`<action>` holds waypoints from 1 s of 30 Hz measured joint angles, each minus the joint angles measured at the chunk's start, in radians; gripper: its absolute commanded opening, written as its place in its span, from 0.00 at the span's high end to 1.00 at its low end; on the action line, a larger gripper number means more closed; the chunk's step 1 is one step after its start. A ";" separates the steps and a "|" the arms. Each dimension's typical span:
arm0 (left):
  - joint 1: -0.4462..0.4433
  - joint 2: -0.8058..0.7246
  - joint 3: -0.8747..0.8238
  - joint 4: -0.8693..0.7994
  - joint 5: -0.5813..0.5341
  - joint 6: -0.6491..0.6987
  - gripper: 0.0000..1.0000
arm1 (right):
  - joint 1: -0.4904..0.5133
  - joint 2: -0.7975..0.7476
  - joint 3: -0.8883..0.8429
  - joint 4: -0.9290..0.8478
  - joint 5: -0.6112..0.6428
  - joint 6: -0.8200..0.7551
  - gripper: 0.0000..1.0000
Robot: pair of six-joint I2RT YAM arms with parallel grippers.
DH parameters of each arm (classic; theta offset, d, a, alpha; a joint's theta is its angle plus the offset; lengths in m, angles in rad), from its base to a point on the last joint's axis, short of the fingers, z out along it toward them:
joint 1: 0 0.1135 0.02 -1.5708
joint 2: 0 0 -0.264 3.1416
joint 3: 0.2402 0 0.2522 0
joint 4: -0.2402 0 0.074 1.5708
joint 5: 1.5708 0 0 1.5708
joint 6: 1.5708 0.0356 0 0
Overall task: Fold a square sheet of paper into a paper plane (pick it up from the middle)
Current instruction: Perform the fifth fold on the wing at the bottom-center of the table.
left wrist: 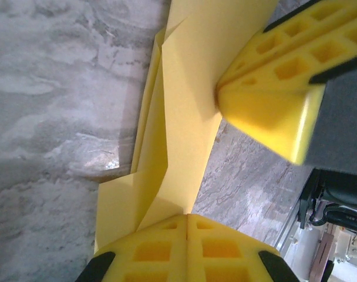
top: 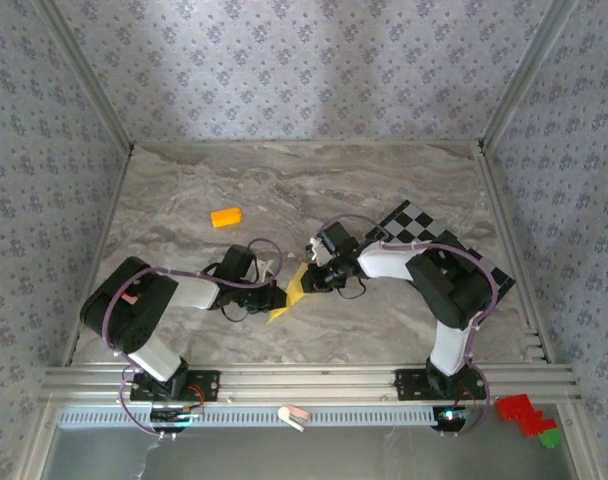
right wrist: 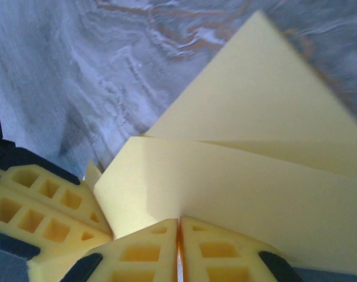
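The pale-yellow sheet of paper (top: pixel 295 287), folded into a narrow pointed shape with layered flaps, lies on the middle of the table between both grippers. My left gripper (top: pixel 283 296) is shut on its near-left part. In the left wrist view the paper (left wrist: pixel 184 111) rises from the closed left gripper (left wrist: pixel 187 218), and the right gripper's fingers (left wrist: pixel 272 82) press on it further up. My right gripper (top: pixel 312 279), slightly open, presses on the paper's right side. In the right wrist view the folded layers (right wrist: pixel 255 182) fan out from the right gripper (right wrist: pixel 178 226), with the left gripper's fingers (right wrist: pixel 43 208) beside it.
A small orange block (top: pixel 226 216) lies at the back left of the marble table (top: pixel 184 190). A black-and-white checkered board (top: pixel 424 228) lies under the right arm. An aluminium rail (top: pixel 304 382) bounds the near edge, and papered walls close in the sides.
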 measured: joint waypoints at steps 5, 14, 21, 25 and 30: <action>0.000 0.000 0.000 0.000 0.003 0.000 1.00 | -0.050 0.002 0.007 -0.026 -0.009 -0.012 0.89; 0.002 0.000 0.001 -0.001 0.004 0.001 1.00 | -0.152 0.011 0.018 -0.061 -0.038 -0.027 0.89; 0.002 -0.007 0.006 -0.003 0.008 0.000 1.00 | -0.231 0.016 0.040 -0.103 -0.034 -0.042 0.89; 0.002 -0.016 0.007 -0.008 0.002 -0.005 1.00 | -0.262 0.005 0.043 -0.123 -0.017 -0.052 0.88; -0.006 -0.065 0.008 -0.064 -0.051 -0.042 0.90 | -0.261 -0.092 0.042 -0.157 0.073 -0.069 0.86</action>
